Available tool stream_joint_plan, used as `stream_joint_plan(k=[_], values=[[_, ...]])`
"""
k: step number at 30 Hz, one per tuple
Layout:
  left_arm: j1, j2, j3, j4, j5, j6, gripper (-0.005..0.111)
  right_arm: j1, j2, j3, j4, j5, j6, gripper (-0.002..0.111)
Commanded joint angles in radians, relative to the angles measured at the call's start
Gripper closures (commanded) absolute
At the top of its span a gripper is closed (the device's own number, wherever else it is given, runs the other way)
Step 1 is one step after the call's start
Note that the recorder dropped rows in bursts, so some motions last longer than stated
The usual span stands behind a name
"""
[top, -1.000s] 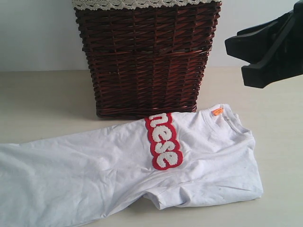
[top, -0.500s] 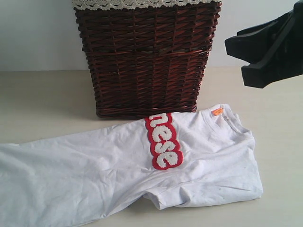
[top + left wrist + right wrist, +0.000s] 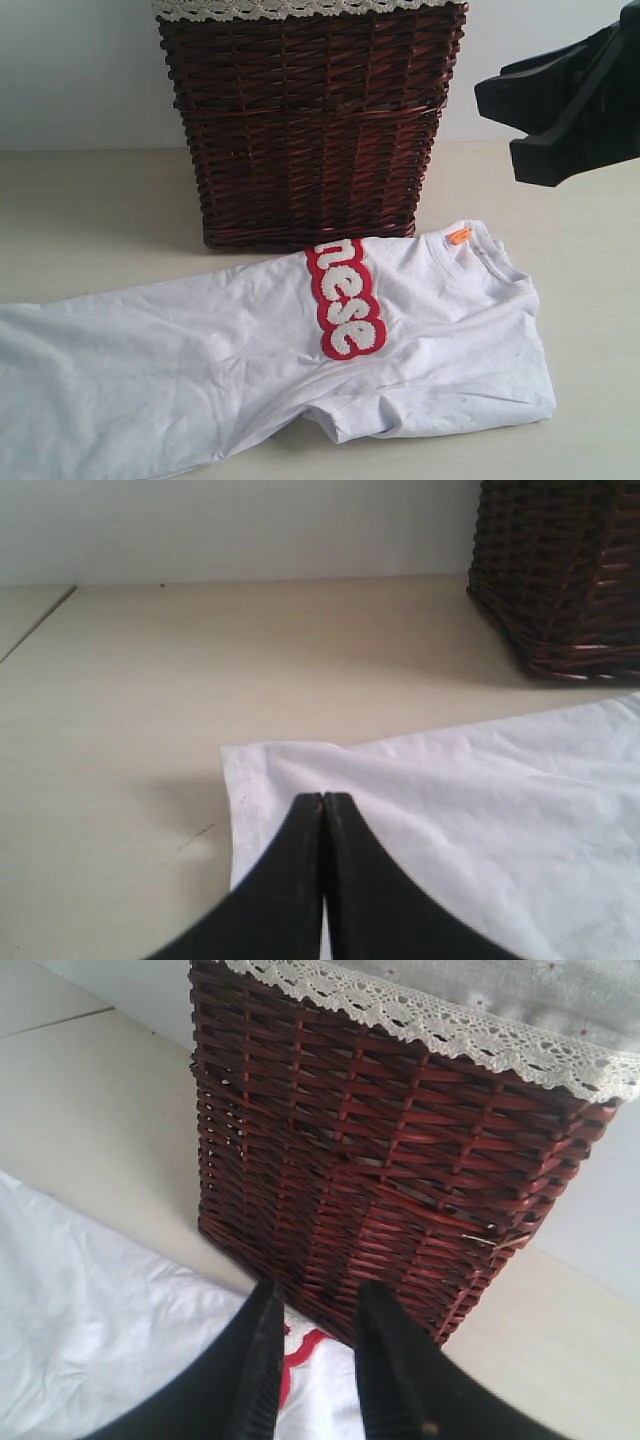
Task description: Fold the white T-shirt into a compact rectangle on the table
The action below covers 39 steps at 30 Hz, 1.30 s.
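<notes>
White T-shirt [image 3: 250, 370]: lies wrinkled and face up on the bench [image 3: 90, 220], filling the lower half of the exterior frame and running off its left edge. The collar end sits at lower right, with an orange tag [image 3: 459, 236] at the neck. The red band [image 3: 345, 300] of fuzzy white letters is at centre.

Left gripper [image 3: 325, 800]: fingers pressed together, tips well above a hem corner of the shirt. No fabric is pinched.

Wicker basket [image 3: 310, 120]: stands upright behind the shirt, whose edge lies just beside its base. Lace trim [image 3: 300, 8] runs along the rim.

Right gripper [image 3: 496, 130]: upper right of frame, raised clear of the bench. Its fingers are apart with nothing between them, and it is angled toward the basket.

White wall [image 3: 70, 70]: at the rear.
</notes>
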Motion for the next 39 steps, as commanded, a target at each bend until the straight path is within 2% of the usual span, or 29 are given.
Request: stream_joint_plan(k=[1, 4, 7, 11, 14, 17, 19, 22, 25, 27, 31, 33, 39], values=[[0.004, -0.006, -0.003, 0.004, -0.008, 0.001, 0.107, 0.001, -0.003, -0.008, 0.032, -0.063, 0.000, 0.082], [0.004, -0.006, -0.003, 0.004, -0.008, 0.001, 0.107, 0.001, 0.003, -0.001, 0.036, 0.034, 0.113, 0.082], [0.004, -0.006, -0.003, 0.004, -0.008, 0.001, 0.107, 0.001, 0.021, 0.003, -0.084, 0.205, 0.129, 0.082], [0.004, -0.006, -0.003, 0.004, -0.008, 0.001, 0.107, 0.001, 0.072, 0.003, -0.277, 0.529, 0.207, 0.082], [0.004, -0.006, -0.003, 0.004, -0.008, 0.001, 0.107, 0.001, 0.129, 0.003, -0.279, 0.660, 0.199, 0.086], [0.004, -0.006, -0.003, 0.004, -0.008, 0.001, 0.107, 0.047, 0.164, 0.003, -0.283, 0.654, 0.040, 0.088], [0.004, -0.006, -0.003, 0.004, -0.008, 0.001, 0.107, 0.104, 0.173, 0.003, -0.378, 0.591, 0.041, 0.086], [0.004, -0.006, -0.003, 0.004, -0.008, 0.001, 0.107, 0.185, 0.196, 0.007, -0.770, 0.428, 0.397, 0.085], [0.004, -0.006, -0.003, 0.004, -0.008, 0.001, 0.107, 0.249, 0.258, 0.007, -1.172, 0.422, 0.774, 0.085], [0.004, -0.006, -0.003, 0.004, -0.008, 0.001, 0.107, 0.273, 0.311, 0.007, -1.265, 0.446, 0.921, 0.084], [0.004, -0.006, -0.003, 0.004, -0.008, 0.001, 0.107, 0.338, 0.437, 0.007, -1.153, 0.476, 0.804, 0.062], [0.004, -0.006, -0.003, 0.004, -0.008, 0.001, 0.107, 0.373, 0.489, 0.007, -1.090, 0.442, 0.734, 0.055], [0.004, -0.006, -0.003, 0.004, -0.008, 0.001, 0.107, 0.398, 0.597, 0.007, -1.136, 0.286, 0.804, 0.054]])
